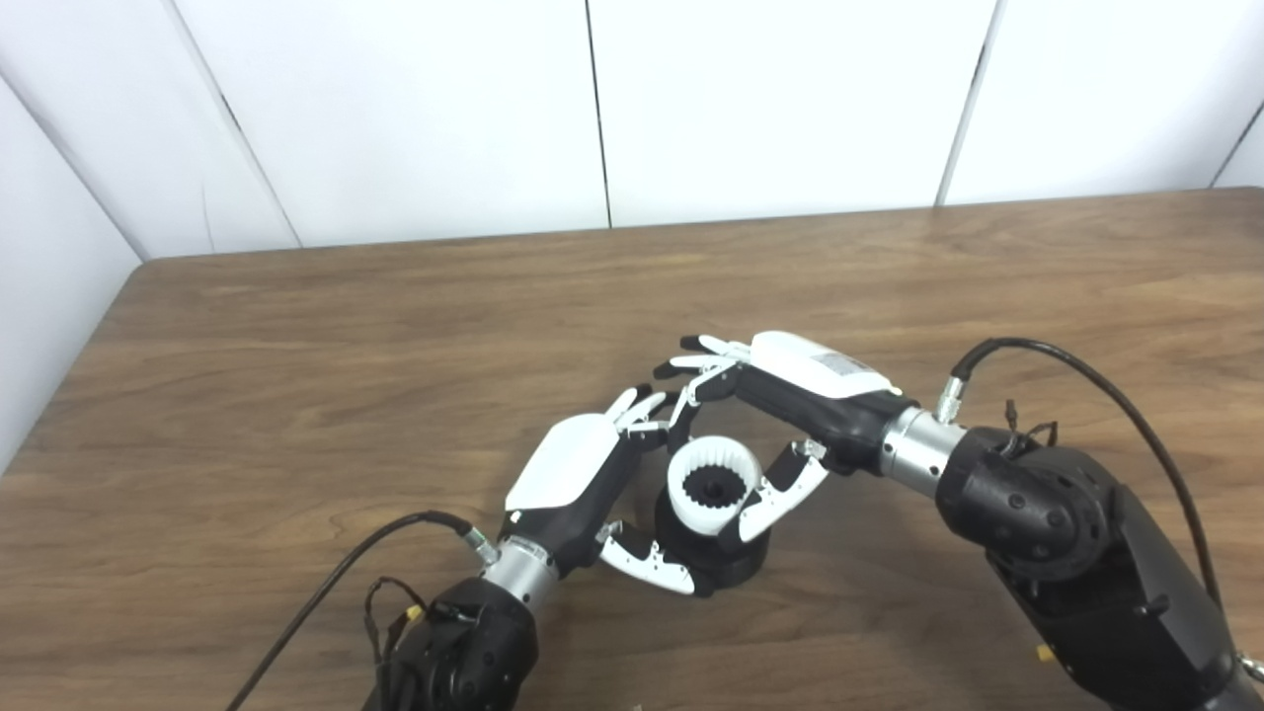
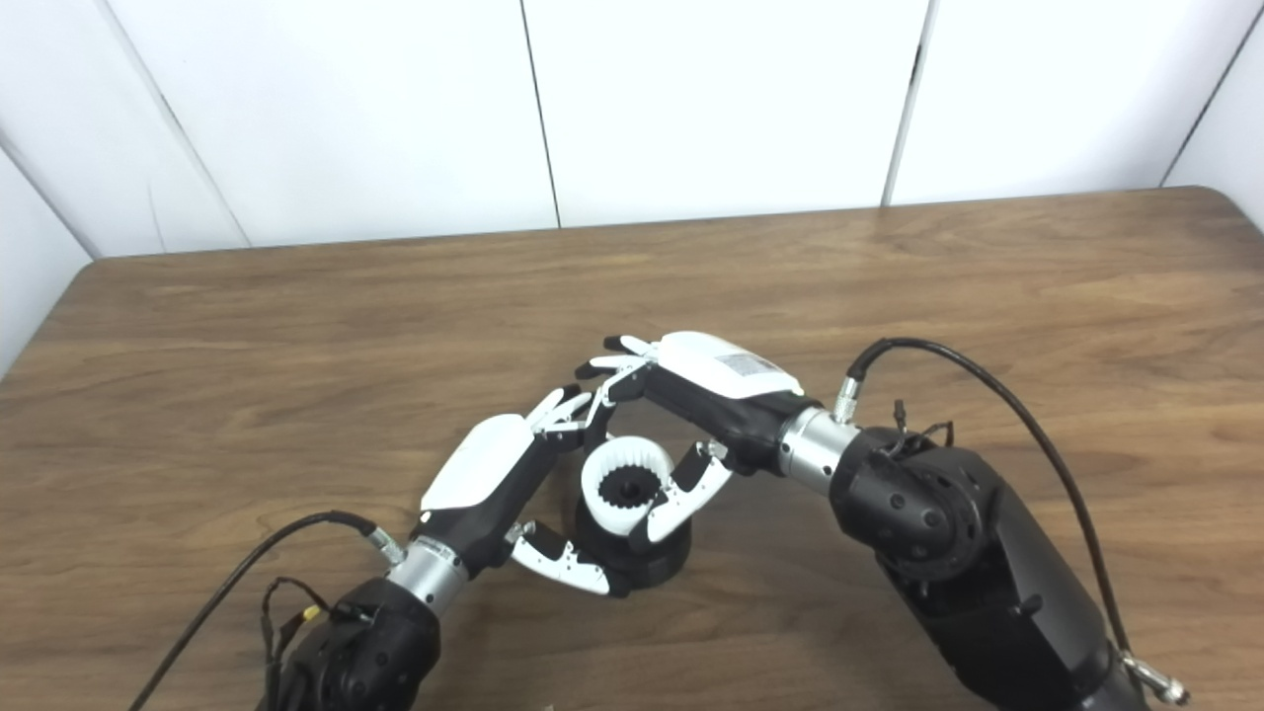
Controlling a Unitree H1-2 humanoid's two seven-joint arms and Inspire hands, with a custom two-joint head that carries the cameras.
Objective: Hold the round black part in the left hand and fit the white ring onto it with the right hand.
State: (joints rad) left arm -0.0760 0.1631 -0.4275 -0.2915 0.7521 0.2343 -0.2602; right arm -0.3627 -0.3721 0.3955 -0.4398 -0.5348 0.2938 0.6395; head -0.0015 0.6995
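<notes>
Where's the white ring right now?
The white ring sits atop the round black part, near the table's front middle, between the left hand and right hand.

Left hand [image 1: 578, 484] and right hand [image 1: 790, 395] meet mid-table, fingers curled inward, thumbs low.

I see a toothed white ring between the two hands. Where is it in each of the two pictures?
Left eye view: white ring, just right of centre, low.
Right eye view: same ring, at centre, low.
Shared landmark: it sits on the round black part, between both hands.
</notes>
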